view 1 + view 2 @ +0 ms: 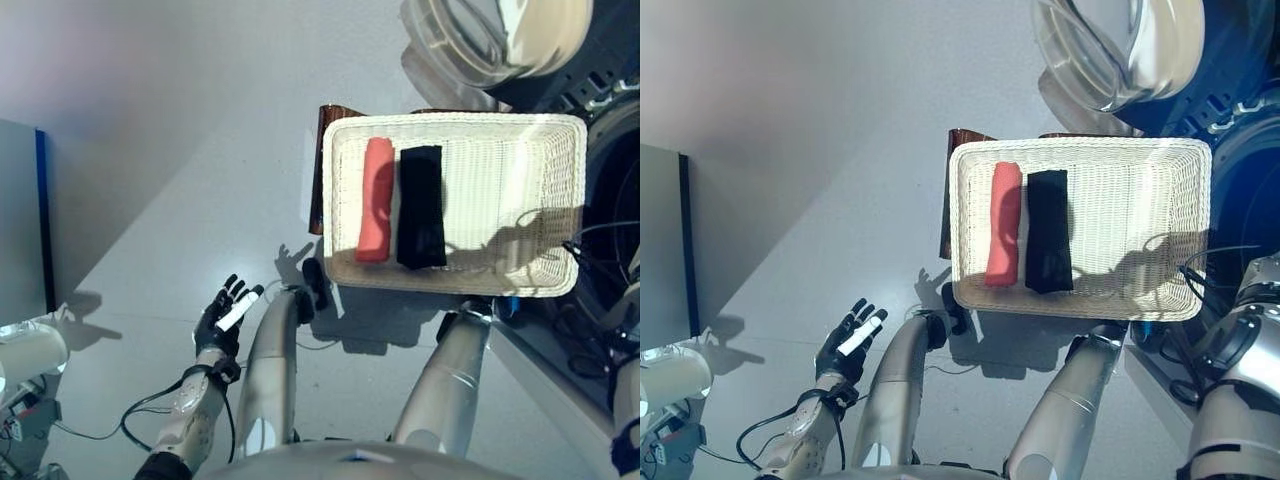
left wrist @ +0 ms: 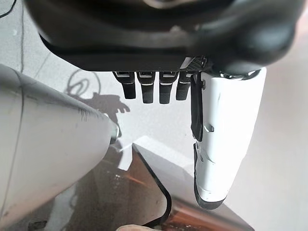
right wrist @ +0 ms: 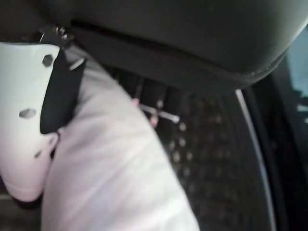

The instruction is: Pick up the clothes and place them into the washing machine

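Note:
A shallow white wicker basket (image 1: 340, 200) rests on a low dark brown box (image 1: 318, 170) beside the washing machine (image 1: 612, 190). A rolled pink cloth (image 1: 375, 200) and a folded black cloth (image 1: 421, 205) lie side by side in its left half. My right hand (image 3: 192, 38) is inside the machine's perforated drum (image 3: 216, 144), shut on a white garment (image 3: 115, 173) held between thumb and fingers. My left hand (image 1: 224, 315) hangs open and empty low on the left, well away from the basket; it also shows in the left wrist view (image 2: 226, 134).
The machine's round clear door (image 1: 480, 40) stands open at the top, behind the basket. A grey cabinet (image 1: 20, 220) with a dark edge stands at the far left. A white rounded object (image 1: 30, 355) lies at the lower left. Grey floor lies between the cabinet and the basket.

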### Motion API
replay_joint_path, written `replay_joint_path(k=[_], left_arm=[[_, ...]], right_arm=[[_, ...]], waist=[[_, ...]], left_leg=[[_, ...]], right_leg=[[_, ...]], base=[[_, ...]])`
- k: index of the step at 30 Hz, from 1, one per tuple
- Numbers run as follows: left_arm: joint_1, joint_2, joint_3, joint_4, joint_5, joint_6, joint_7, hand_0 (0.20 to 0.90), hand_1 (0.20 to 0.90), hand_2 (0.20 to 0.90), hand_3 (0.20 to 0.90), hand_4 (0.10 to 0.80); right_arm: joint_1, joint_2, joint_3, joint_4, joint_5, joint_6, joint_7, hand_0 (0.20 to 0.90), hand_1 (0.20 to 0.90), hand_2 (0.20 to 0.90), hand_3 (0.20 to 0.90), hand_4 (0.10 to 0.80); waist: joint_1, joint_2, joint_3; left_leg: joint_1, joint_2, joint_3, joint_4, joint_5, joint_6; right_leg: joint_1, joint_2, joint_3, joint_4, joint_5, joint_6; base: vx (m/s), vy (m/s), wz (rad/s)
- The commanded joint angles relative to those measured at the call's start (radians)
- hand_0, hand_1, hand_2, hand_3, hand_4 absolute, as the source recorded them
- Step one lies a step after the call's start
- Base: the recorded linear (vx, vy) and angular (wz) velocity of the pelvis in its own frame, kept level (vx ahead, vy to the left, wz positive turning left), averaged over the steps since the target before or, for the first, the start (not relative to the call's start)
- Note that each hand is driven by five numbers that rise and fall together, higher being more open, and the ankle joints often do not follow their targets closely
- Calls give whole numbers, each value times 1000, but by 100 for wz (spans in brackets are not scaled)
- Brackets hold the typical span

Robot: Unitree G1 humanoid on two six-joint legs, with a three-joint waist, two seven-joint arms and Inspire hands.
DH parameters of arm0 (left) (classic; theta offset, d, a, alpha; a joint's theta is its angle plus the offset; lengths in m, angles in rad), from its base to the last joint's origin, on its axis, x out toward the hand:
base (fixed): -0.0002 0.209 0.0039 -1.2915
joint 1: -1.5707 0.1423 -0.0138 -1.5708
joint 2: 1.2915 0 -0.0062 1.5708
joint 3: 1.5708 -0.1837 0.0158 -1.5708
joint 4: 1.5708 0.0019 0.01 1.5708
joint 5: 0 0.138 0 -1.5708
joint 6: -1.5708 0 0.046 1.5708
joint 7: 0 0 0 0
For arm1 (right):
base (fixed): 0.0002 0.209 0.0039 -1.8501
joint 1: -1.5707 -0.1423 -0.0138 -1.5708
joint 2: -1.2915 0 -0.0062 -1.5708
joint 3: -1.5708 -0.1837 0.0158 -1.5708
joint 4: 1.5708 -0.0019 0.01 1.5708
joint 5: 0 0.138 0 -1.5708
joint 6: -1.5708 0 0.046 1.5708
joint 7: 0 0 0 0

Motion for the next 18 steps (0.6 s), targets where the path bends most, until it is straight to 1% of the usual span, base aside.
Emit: replay_joint_path(k=[1, 4, 8, 16, 17, 18], left_arm=[[53, 53, 88, -11, -1, -44, 0, 900, 900, 900, 900, 800], [56, 47, 85, -6, -3, -44, -6, 900, 900, 900, 900, 800], [56, 40, 80, 3, -1, -46, -12, 900, 900, 900, 900, 800], [44, 51, 74, 7, 7, -52, -13, 900, 900, 900, 900, 800], [44, 53, 75, 8, 8, -54, -13, 900, 900, 900, 900, 800], [45, 53, 76, 7, 9, -56, -13, 900, 900, 900, 900, 800]], right_arm=[[66, -122, 69, -57, -30, -99, -13, 200, 200, 200, 200, 300], [74, -139, 57, -46, -37, -98, -25, 200, 200, 200, 200, 300], [104, -134, 38, -45, -48, -101, -36, 200, 200, 200, 200, 300], [132, -94, 48, -57, -79, -101, -24, 200, 200, 200, 200, 300], [132, -91, 56, -59, -90, -97, -19, 480, 480, 480, 480, 500], [130, -87, 60, -63, -93, -97, -14, 900, 900, 900, 900, 800]], waist=[[-6, 9, -59], [-10, 23, -62], [-16, 35, -61], [-24, 29, -54], [-22, 26, -54], [-23, 24, -54]], left_leg=[[103, 106, -88, -124, 29, -185], [105, 106, -81, -115, 23, -183], [110, 105, -71, -108, 15, -179], [89, 106, -61, -87, 7, -171], [88, 106, -60, -88, 7, -171], [88, 106, -59, -89, 9, -171]], right_leg=[[-17, -17, 45, -49, 50, 3], [-32, -18, 59, -34, 43, 3], [-42, -18, 66, -29, 45, 4], [-65, -15, 74, -25, 58, 3], [-64, -16, 73, -29, 62, 3], [-62, -17, 72, -33, 65, 3]], base=[[28, 29, -7], [25, 32, -8], [10, 18, -7], [-13, 1, -1], [0, 0, 0], [0, 0, 0]])
